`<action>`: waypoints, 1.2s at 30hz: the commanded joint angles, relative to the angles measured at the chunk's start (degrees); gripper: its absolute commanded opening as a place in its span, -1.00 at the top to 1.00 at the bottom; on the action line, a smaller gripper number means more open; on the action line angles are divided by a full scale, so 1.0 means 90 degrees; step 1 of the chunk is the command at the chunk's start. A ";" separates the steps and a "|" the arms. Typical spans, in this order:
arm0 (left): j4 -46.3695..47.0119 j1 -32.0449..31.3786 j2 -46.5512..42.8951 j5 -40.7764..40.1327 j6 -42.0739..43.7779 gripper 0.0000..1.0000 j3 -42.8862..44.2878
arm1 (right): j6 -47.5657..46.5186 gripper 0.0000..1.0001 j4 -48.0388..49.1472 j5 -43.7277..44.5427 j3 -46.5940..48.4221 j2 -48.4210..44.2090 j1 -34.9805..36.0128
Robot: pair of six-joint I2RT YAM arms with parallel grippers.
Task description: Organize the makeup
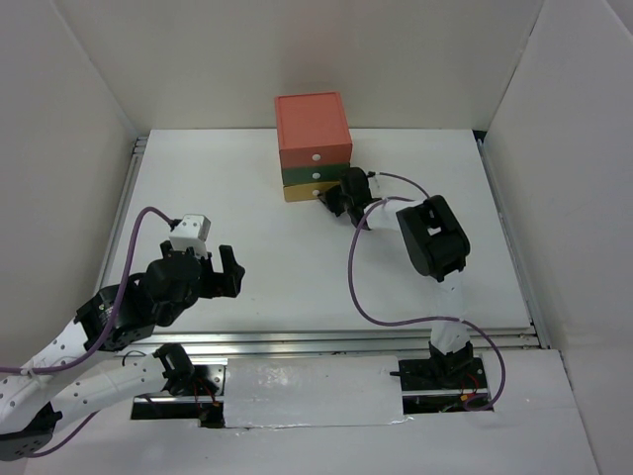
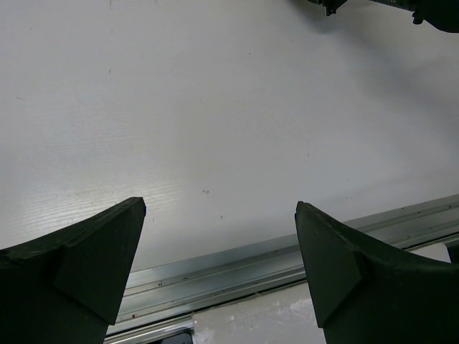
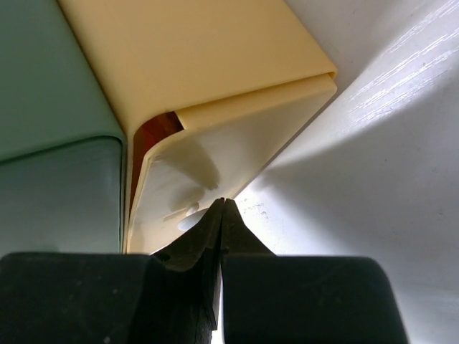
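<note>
No makeup item shows in any view. My right gripper (image 1: pixel 332 201) is shut, its tips (image 3: pixel 224 203) pressed together against the front of the yellow bottom drawer (image 3: pixel 188 172), right beside its small white knob (image 3: pixel 188 219). That drawer stands slightly ajar, with a reddish-brown gap (image 3: pixel 147 140) at its corner. My left gripper (image 1: pixel 226 269) is open and empty, held above bare white table at the front left; its tips (image 2: pixel 220 208) are wide apart.
The stacked drawer box (image 1: pixel 313 134), red over green over yellow (image 1: pixel 299 193), stands at the back centre. The green drawer (image 3: pixel 50 143) fills the left of the right wrist view. A metal rail (image 2: pixel 287 258) runs along the table's near edge. White walls enclose the table.
</note>
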 commanded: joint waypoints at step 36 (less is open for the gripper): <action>-0.1778 0.0815 0.0044 -0.2588 -0.1271 -0.93 0.1207 | -0.5455 -1.00 -0.5462 0.1614 -0.2340 -0.9312 0.0016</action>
